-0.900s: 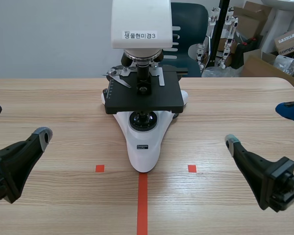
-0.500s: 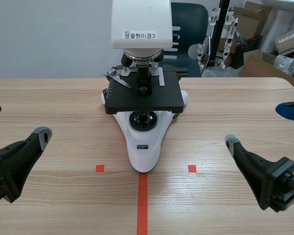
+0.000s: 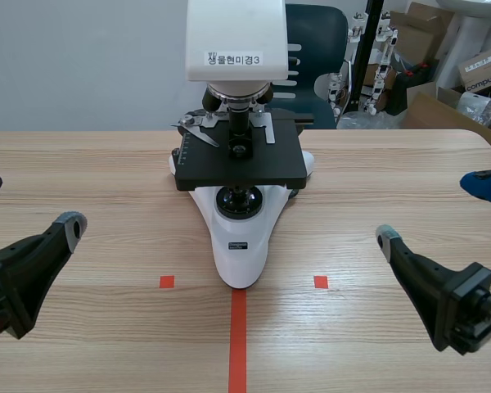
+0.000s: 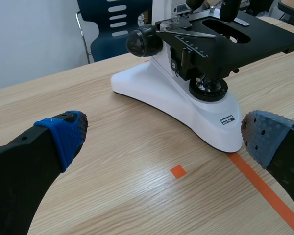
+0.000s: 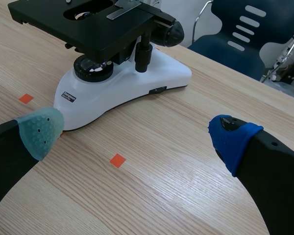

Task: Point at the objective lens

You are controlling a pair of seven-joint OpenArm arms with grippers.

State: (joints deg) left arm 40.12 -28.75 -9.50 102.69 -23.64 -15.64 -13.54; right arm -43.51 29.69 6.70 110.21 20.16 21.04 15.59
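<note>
Since left gripper (image 3: pixel 29 205) and right gripper (image 3: pixel 434 211) gape empty, clench one and aim at objective lens (image 3: pixel 239 123) above stage (image 3: pixel 262 170).

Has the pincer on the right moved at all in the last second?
No. The right pincer keeps the same spot relative to the orange square mark beside it, well short of the microscope.

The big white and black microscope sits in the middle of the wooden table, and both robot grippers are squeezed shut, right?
Not quite. The white and black microscope does sit in the middle of the wooden table, but both grippers are open. The wrist views show the left gripper and the right gripper with fingers wide apart, holding nothing.
</note>
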